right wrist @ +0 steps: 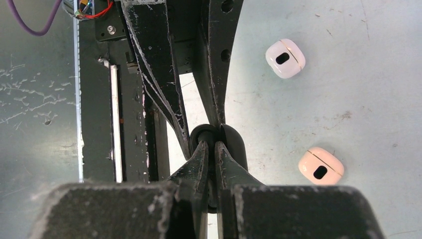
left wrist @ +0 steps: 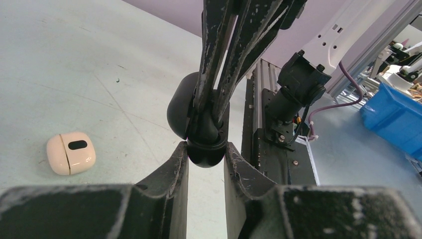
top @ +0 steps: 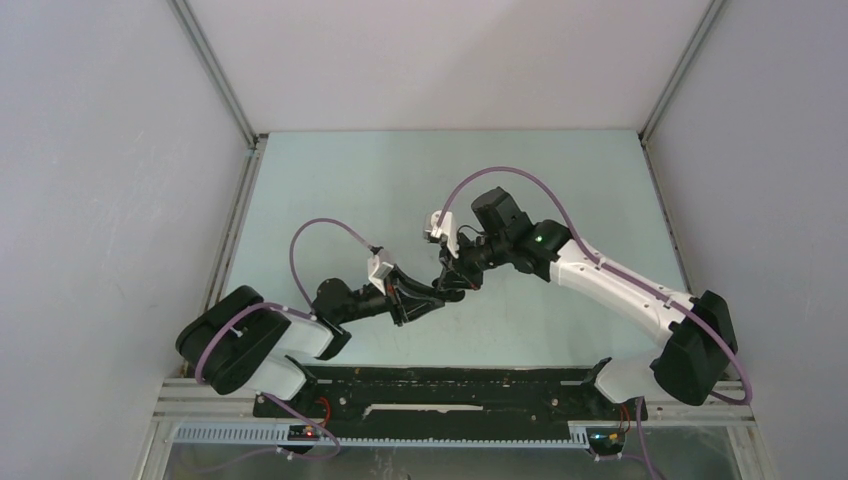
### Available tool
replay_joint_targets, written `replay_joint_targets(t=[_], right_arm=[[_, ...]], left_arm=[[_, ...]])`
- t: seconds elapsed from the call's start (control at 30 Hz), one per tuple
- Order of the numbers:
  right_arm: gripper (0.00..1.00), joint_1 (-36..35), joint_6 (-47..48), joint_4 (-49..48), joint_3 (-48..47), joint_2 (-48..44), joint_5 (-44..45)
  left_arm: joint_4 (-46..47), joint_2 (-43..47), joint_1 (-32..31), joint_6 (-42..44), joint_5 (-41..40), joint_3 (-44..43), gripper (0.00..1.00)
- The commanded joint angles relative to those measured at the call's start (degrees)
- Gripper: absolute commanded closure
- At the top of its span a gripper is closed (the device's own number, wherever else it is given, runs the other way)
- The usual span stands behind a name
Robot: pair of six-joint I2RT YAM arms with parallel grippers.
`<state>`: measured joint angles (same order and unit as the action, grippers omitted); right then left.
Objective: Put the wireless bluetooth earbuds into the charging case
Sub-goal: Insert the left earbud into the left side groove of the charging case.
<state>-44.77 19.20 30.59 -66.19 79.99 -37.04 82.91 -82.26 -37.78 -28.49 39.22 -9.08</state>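
Observation:
My left gripper [left wrist: 205, 147] is shut on a black charging case [left wrist: 204, 155], pinching its rounded base between both fingers above the table. The case's lid [left wrist: 178, 107] stands swung open to the left. My right gripper [right wrist: 209, 144] is shut, its tips at the open case [right wrist: 237, 145]. In the top view the two grippers meet at mid-table, the left gripper [top: 438, 298] just below the right gripper [top: 453, 280]. The earbuds are hidden: I cannot make out any between the right fingers or in the case.
A beige closed case [left wrist: 70, 153] lies on the table left of my left gripper and shows again as the beige case [right wrist: 321, 166]. Farther off in the right wrist view lies a white closed case [right wrist: 284, 58]. The black base rail [top: 450, 385] runs along the near edge.

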Motion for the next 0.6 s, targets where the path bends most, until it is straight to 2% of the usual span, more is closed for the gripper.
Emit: replay_joint_targets(t=[0.0, 0.17, 0.3, 0.5, 0.57], right_arm=[[1.00, -0.76, -0.93, -2.24, 0.03, 1.11, -0.08], [0.95, -1.26, -0.97, -2.22, 0.08, 1.71, 0.97], [0.77, -1.17, -0.61, -0.29, -1.11, 0.70, -0.38], [0.52, 2.05, 0.86, 3.56, -1.94, -6.20, -8.76], [0.47, 4.44, 1.75, 5.76, -1.95, -6.81, -12.68]], left_arm=[[4.55, -0.12, 0.34, -0.16, 0.21, 0.03, 1.00], [4.62, -0.16, 0.39, -0.16, 0.25, 0.03, 1.00], [4.45, -0.31, 0.34, -0.16, 0.32, 0.02, 1.00], [3.46, -0.23, 0.34, 0.01, 0.11, -0.26, 1.00], [3.36, -0.11, 0.37, 0.07, 0.11, -0.32, 1.00]])
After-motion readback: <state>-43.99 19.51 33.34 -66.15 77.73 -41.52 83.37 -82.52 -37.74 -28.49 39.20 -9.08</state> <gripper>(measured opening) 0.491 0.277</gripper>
